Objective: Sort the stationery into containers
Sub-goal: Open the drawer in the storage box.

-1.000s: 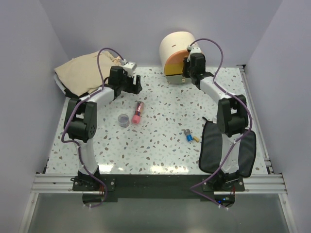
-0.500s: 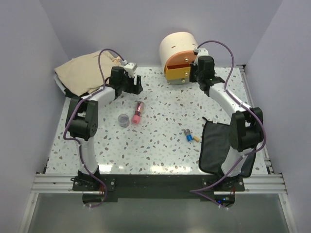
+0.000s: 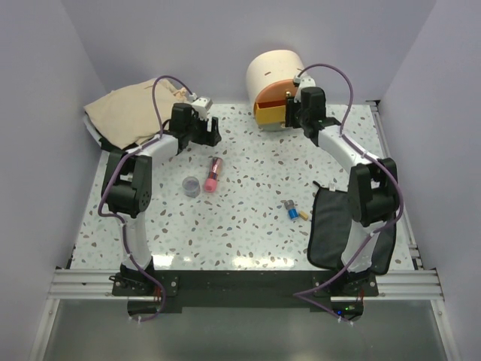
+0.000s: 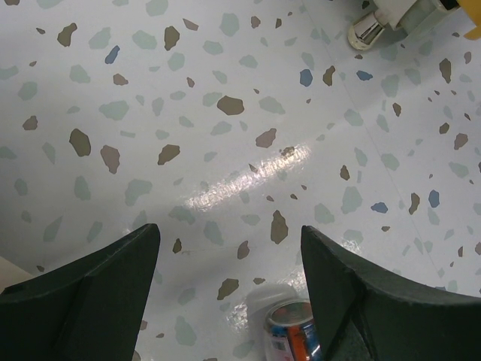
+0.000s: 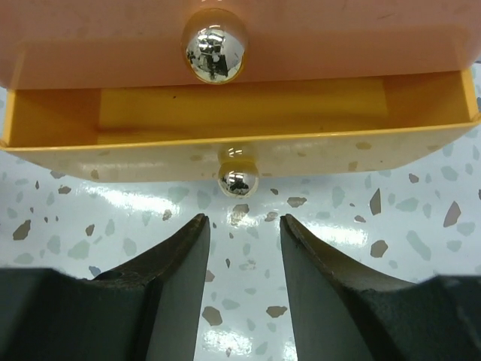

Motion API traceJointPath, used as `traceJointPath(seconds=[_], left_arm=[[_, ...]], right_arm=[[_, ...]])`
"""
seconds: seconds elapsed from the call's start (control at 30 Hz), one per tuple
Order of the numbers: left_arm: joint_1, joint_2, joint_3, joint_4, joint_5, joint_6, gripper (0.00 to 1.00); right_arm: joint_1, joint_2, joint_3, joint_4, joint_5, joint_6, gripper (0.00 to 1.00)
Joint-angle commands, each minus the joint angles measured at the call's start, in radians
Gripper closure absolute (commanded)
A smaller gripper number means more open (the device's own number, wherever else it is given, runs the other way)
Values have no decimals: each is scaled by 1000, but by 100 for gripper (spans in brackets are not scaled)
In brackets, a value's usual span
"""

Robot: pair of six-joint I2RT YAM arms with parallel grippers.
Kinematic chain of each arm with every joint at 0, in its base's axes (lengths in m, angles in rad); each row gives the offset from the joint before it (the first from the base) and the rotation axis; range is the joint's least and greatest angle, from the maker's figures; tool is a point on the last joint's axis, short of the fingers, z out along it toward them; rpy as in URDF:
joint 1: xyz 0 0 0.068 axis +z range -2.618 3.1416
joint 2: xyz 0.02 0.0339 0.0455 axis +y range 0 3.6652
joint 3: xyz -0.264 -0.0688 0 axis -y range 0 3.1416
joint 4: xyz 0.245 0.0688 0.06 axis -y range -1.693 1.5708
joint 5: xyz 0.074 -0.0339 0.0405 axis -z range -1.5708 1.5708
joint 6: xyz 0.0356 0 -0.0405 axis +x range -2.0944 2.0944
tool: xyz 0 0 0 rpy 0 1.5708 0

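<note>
The cream cylindrical box stands at the back with its yellow drawer pulled out. In the right wrist view the drawer is open, its tray bare, with a shiny knob on its front. My right gripper is open, fingertips just short of that knob. My left gripper is open and empty over the table. The pink tube and grey pot lie just nearer. Small blue and yellow pieces lie beside the black pouch.
A beige cloth lies at the back left. A second knob sits on the closed drawer above. The left wrist view shows a capped item end with a blue and orange label by the right finger and a shiny knob far off.
My right arm's elbow swung out to the right, then partly back; its gripper stays at the drawer front. The left arm has not moved.
</note>
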Motion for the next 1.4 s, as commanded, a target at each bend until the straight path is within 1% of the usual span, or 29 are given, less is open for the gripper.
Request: traceJointPath(seconds=[0.0,0.3,0.67,0.9,0.97,1.0,1.03,1.07,1.37], left_arm=[[-9,-19,19,45,-7,-8,20],[-9,-11,23,42,-11,-3,19],[-5,-6,31,37,-19,2,19],[-3,-3,33,39,-17,0,19],[-3,0,36,39,-14,-1,19],[-3,0,36,39,-14,-3,19],[-3,1,36,39,-13,-3,19],[-3,1,36,39,-13,-3,19],[-3,1,34,39,-11,-5,19]], right_arm=[[6,26,80,33,-12,-7,55],[5,90,151,38,-15,-2,64],[6,152,209,18,-19,-3,68],[5,156,203,7,-18,-8,69],[6,147,194,-1,-18,-7,68],[5,144,189,-2,-16,-4,64],[6,138,185,-4,-15,1,59],[6,133,179,-5,-13,4,57],[5,136,180,-1,-7,3,58]])
